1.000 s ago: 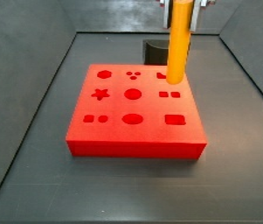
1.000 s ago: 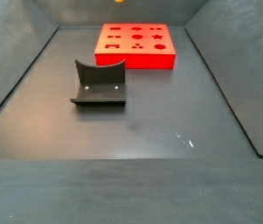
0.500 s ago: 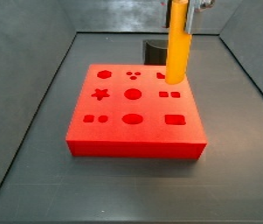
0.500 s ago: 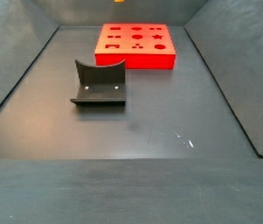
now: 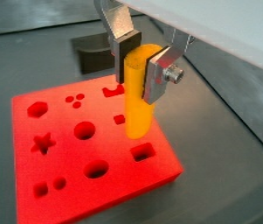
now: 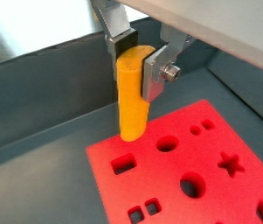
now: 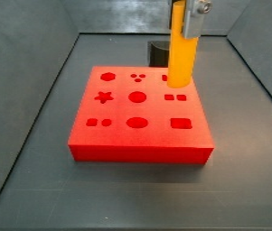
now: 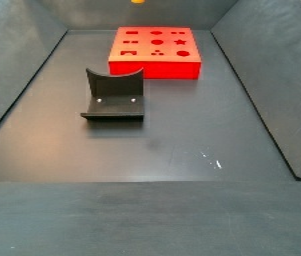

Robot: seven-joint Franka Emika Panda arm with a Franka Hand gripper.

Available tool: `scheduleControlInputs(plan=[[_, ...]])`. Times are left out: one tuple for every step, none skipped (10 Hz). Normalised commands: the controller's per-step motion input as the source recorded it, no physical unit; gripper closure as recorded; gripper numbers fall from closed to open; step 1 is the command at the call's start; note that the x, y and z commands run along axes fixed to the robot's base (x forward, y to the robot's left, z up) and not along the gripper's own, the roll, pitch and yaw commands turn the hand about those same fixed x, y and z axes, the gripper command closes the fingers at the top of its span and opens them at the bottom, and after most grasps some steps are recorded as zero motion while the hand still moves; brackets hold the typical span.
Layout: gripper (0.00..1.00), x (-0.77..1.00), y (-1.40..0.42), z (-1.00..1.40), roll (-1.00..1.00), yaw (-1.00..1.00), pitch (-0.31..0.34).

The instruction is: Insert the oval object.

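- In a wrist view, the two-finger gripper (image 5: 138, 54) was pinching the top of the long, slim orange-yellow oval object (image 5: 138, 96) between its flat silver fingers (image 5: 159, 75). The peg hung upright with its lower tip over the flat red block with shaped holes (image 5: 51, 175), apparently near the far edge and not yet in any hole.
- In a wrist view from the opposite side, the gripper (image 6: 136, 54) was clamped on the oval object (image 6: 131, 101) the same way. The tip seemed to sit right around the red block (image 6: 232, 194) edge, though whether it touched was hard to tell. To do this step well, the arm probably needed to line the peg's rounded section up with the matching oval hole and keep it vertical before pushing down, since any tilt could jam it.
- In a side view, the oval object (image 7: 179, 54) stood upright over the back right part of the red block (image 7: 138, 149), with the gripper (image 7: 189, 7) coming straight down from above.
- In a side view from further off, the red block (image 8: 157, 66) sat at the back, and a dark grey curved holder (image 8: 114, 96) stood in front of it. Only a sliver of orange showed at the top edge, so the gripper wasn't really visible.
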Motion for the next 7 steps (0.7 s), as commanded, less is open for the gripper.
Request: scheduleControlInputs(plan=[[1.0,-0.04,0.0,-0.51,0.04,-1.0,0.067],[1.0,0.0,0.06,-0.57,0.05,-0.93,0.179],[1.0,-0.04,0.05,-0.49,0.0,-0.94,0.203],[1.0,-0.14,0.1,-0.47,0.0,-0.87,0.21],[1.0,-0.22,0.07,-0.36,0.0,-0.79,0.224],[1.0,-0.38,0.0,-0.16,0.0,-0.5,0.063],[1.0,-0.39,0.0,-0.07,0.0,-0.27,0.0]])
